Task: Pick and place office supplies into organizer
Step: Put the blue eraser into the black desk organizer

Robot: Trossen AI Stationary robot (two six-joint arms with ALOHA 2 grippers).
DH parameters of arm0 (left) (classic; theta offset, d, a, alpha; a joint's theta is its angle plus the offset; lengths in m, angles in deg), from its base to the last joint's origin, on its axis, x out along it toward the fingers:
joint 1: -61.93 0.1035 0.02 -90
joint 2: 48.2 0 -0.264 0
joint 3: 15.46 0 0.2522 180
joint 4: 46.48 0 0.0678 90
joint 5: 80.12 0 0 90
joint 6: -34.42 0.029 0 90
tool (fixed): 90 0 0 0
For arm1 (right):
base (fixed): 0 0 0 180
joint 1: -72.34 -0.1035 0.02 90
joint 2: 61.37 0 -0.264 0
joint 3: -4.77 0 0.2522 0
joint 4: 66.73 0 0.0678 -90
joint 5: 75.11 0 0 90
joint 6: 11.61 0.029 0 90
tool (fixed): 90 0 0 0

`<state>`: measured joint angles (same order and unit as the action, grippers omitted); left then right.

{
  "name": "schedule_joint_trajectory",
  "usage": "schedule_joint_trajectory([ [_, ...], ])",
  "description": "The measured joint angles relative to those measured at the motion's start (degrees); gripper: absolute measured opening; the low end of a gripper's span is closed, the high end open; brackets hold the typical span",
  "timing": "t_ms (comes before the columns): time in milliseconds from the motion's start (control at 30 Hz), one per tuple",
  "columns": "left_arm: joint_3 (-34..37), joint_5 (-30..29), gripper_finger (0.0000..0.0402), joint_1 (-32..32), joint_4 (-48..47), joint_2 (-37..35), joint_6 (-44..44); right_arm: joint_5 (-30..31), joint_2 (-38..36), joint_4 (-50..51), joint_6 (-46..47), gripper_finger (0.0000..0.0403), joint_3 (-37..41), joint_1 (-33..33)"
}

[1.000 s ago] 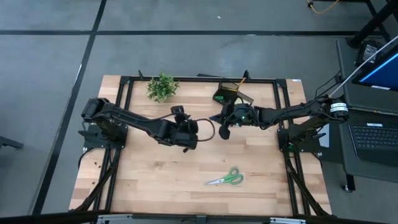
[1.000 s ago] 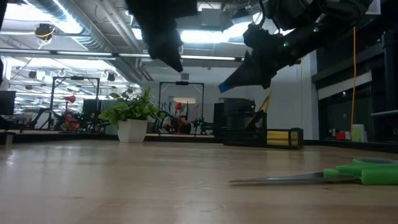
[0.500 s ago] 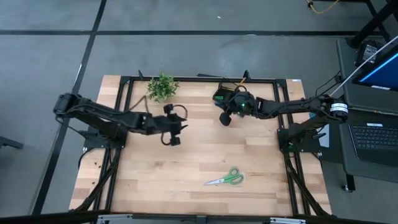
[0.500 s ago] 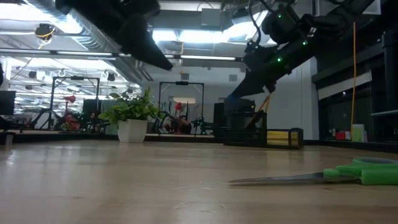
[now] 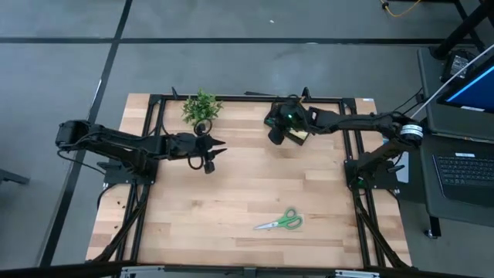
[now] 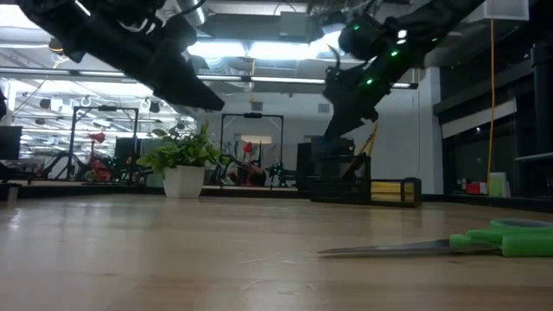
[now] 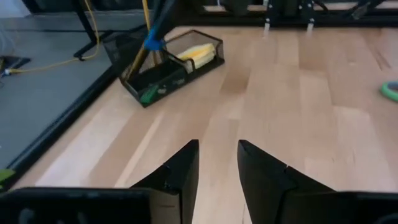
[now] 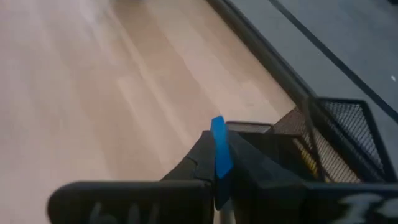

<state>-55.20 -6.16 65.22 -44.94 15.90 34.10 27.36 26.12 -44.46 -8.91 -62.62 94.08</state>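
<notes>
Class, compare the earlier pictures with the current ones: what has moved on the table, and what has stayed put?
The right gripper, shut on a small blue eraser, moved back over the black mesh organizer. The left gripper withdrew toward its own side, empty. The green-handled scissors and potted plant stayed put.

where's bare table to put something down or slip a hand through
Free: the broad wood between the potted plant and the scissors, and the near left corner beside the scissors. Crowded: the far right, where the right gripper, shut on a blue eraser, hangs at the organizer. The left gripper is near the plant.
</notes>
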Motion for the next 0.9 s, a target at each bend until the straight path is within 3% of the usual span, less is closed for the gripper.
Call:
schedule_joint_trajectory([
  [400, 0.75, 0.76, 0.0103, 0.22, -0.44, 0.00, 0.04, 1.87, 12.67, 2.56, -2.91, 0.0023, -6.48, 2.97],
  [900, 0.75, 0.71, 0.0100, 0.22, -0.46, 0.02, 0.07, 4.96, 14.57, 5.26, -3.01, 0.0023, -6.55, 4.37],
])
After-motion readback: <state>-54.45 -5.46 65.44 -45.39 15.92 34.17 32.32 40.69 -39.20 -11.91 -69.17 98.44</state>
